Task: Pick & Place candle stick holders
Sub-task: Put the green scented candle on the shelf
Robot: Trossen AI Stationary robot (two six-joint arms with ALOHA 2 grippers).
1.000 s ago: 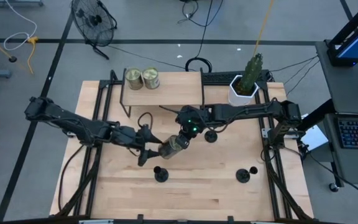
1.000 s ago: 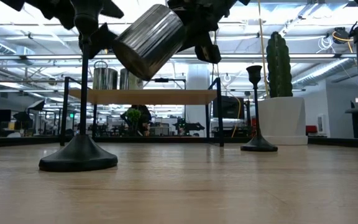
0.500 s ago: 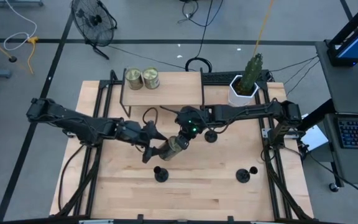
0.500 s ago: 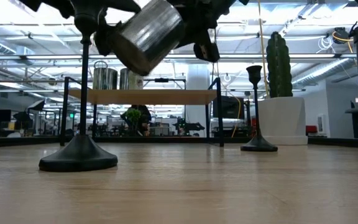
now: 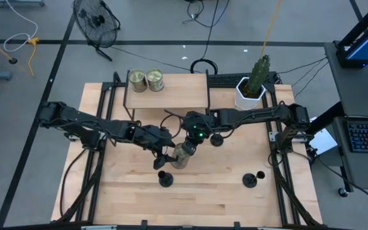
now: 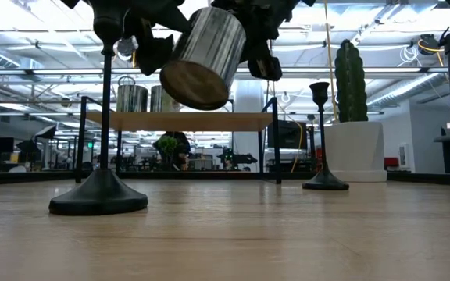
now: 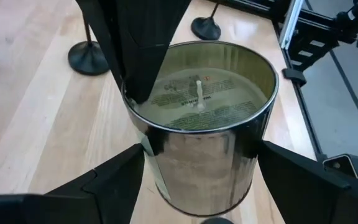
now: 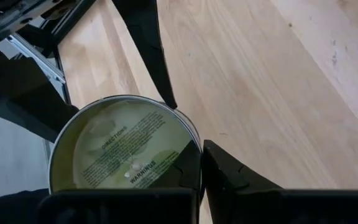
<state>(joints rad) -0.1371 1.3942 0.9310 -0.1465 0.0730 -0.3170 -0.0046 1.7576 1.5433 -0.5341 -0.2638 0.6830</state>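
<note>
Overhead, the right gripper pinches the rim of a raised, tilted candle tin while the left gripper straddles it wide open, above three black candle stick holders standing on the table.

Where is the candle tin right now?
High view: mid-table, the candle tin is held aloft by the right gripper, the left gripper straddling it.

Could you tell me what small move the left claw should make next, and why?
Probably close the left claw on the candle tin. Its open fingers flank the tin's sides, while the right claw pinches the rim and holds the tin tilted above the table, so a handover looks ready.
</note>
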